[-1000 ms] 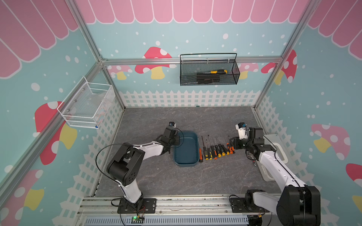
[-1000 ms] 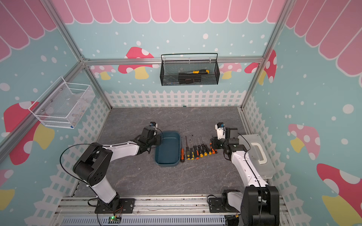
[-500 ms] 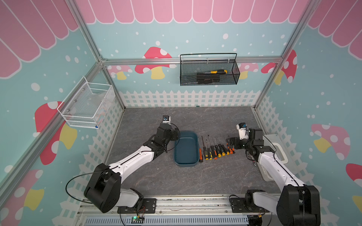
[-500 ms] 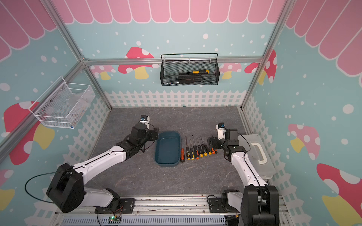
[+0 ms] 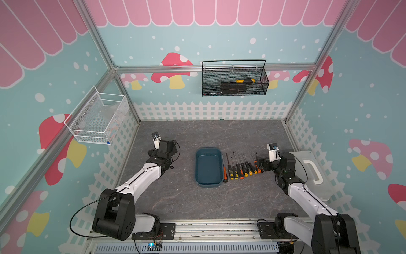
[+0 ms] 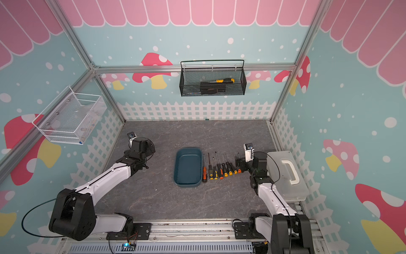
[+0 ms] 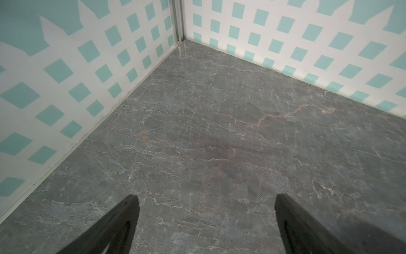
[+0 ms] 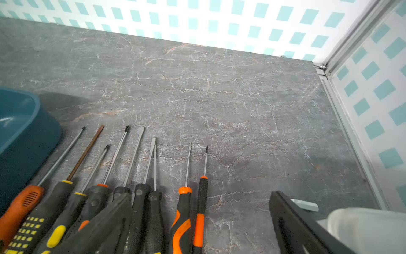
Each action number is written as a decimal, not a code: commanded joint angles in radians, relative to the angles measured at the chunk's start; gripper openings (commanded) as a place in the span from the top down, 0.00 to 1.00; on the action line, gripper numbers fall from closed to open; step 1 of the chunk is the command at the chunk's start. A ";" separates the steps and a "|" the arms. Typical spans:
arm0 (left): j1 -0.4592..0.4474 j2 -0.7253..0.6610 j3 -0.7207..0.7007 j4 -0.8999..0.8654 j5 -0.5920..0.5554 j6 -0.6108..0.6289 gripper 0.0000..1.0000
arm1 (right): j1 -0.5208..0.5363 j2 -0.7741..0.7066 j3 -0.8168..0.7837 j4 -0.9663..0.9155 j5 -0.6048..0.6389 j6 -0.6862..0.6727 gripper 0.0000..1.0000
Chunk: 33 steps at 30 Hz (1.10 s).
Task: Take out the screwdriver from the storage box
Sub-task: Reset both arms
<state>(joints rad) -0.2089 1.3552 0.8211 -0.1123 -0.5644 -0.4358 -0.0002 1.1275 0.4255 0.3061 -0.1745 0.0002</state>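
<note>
The storage box [image 5: 208,167] is sitting empty in both top views, so nothing is waiting inside it. The left gripper [image 7: 205,196] is hovering well apart from the box, on the side away from the tools, with its jaws spread wide and holding nothing; it is threatening little. The right gripper [image 5: 262,164], equally wide and empty, is hanging close over the end of the row farthest from the box. The screwdrivers [image 5: 241,170] are lying side by side just beside the box, their handles nearly touching. If that arm is pulling away low, a finger is likely catching a handle and rolling its neighbours toward the box.
</note>
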 commanded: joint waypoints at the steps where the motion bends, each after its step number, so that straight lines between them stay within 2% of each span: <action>1: 0.037 -0.029 -0.082 0.196 0.067 0.133 0.01 | -0.002 0.064 -0.056 0.268 -0.073 -0.109 0.01; 3: 0.048 -0.047 -0.194 0.386 0.157 0.269 0.01 | -0.004 0.128 -0.105 0.414 -0.056 -0.116 0.01; 5: 0.061 -0.065 -0.295 0.581 0.203 0.339 0.01 | -0.007 0.188 -0.123 0.517 -0.054 -0.107 0.01; 7: 0.081 -0.086 -0.306 0.560 0.197 0.351 0.01 | -0.010 0.261 -0.127 0.597 -0.040 -0.098 0.01; 11: 0.119 -0.038 -0.348 0.656 0.184 0.373 0.01 | -0.012 0.415 -0.137 0.782 -0.036 -0.093 0.01; 13: 0.139 0.014 -0.399 0.774 0.203 0.369 0.01 | -0.011 0.374 -0.069 0.575 -0.003 -0.095 0.01; 14: 0.157 0.039 -0.420 0.841 0.230 0.351 0.01 | -0.009 0.404 -0.053 0.602 0.004 -0.085 0.01; 15: 0.179 0.065 -0.438 0.903 0.316 0.342 0.01 | -0.009 0.398 -0.055 0.595 0.027 -0.079 0.01; 16: 0.190 0.102 -0.454 0.963 0.348 0.343 0.01 | -0.008 0.382 -0.044 0.541 0.058 -0.073 0.01; 18: 0.206 0.198 -0.486 1.128 0.405 0.348 0.01 | -0.006 0.401 -0.053 0.592 0.060 -0.068 0.01; 20: 0.211 0.152 -0.462 1.007 0.441 0.345 0.01 | -0.004 0.388 -0.045 0.556 0.064 -0.072 0.01; 21: 0.211 0.184 -0.466 1.074 0.466 0.363 0.01 | -0.004 0.399 -0.051 0.584 0.062 -0.071 0.01; 22: 0.211 0.186 -0.464 1.065 0.483 0.371 0.01 | -0.004 0.398 -0.050 0.580 0.062 -0.070 0.01; 23: 0.212 0.158 -0.449 0.989 0.482 0.366 0.01 | -0.004 0.387 -0.048 0.561 0.062 -0.072 0.01; 25: 0.211 0.185 -0.449 1.037 0.457 0.362 0.01 | -0.004 0.393 -0.050 0.572 0.058 -0.072 0.01; 27: 0.209 0.162 -0.436 0.975 0.430 0.347 0.01 | -0.004 0.392 -0.047 0.565 0.058 -0.072 0.01; 28: 0.208 0.177 -0.444 1.017 0.424 0.352 0.01 | -0.004 0.390 -0.044 0.558 0.058 -0.072 0.01; 30: 0.204 0.163 -0.433 0.965 0.423 0.353 0.01 | -0.004 0.390 -0.045 0.559 0.059 -0.072 0.01; 33: 0.202 0.170 -0.434 0.987 0.417 0.358 0.01 | -0.004 0.389 -0.044 0.559 0.059 -0.073 0.01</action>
<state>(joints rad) -0.0029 1.5314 0.3672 0.8661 -0.1455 -0.0895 -0.0067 1.5208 0.3721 0.8749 -0.1234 -0.0811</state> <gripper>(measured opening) 0.989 0.989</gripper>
